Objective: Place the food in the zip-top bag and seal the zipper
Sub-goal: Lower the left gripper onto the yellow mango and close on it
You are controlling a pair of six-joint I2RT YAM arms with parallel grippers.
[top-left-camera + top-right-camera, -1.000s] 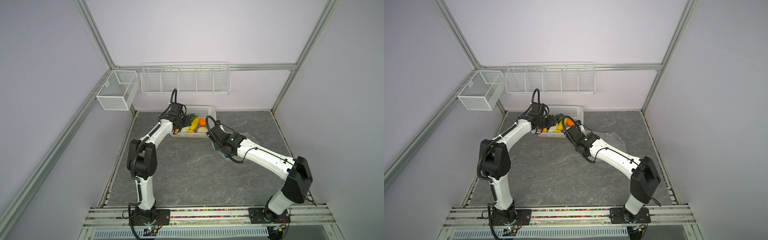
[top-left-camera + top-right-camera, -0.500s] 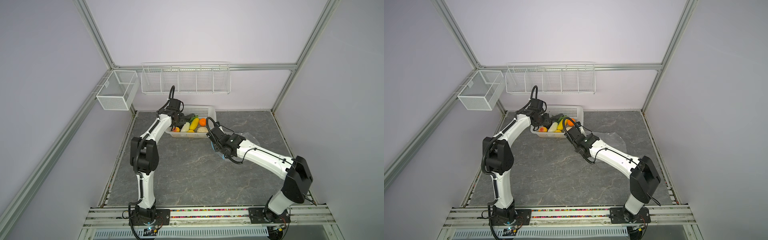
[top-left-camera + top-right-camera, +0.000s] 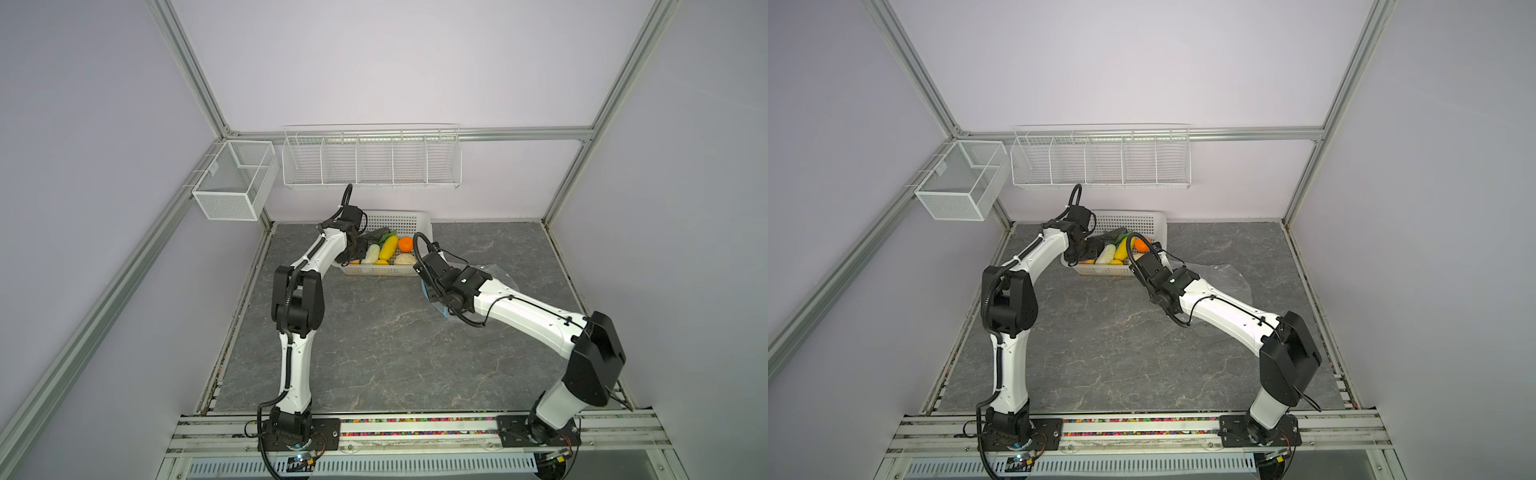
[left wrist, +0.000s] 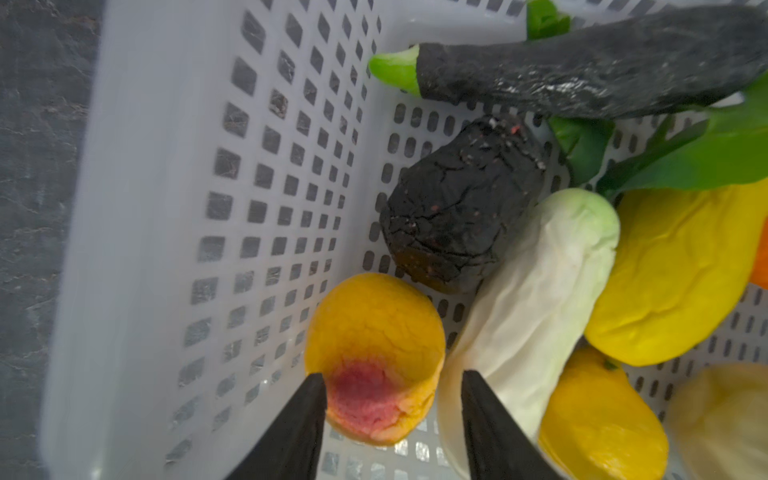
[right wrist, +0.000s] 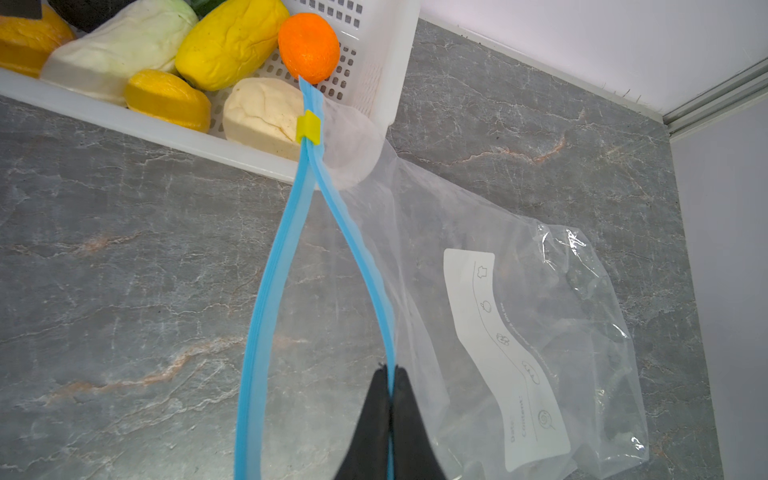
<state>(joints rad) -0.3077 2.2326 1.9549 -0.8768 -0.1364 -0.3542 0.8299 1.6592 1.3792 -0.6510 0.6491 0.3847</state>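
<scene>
Right wrist only: yellow slider (image 5: 308, 128) on zipper (image 5: 266, 291)

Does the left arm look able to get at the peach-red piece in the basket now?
Probably yes: the left gripper is open with its jaws either side of the peach-red piece, nothing over it; the white piece sits close beside it.
</scene>
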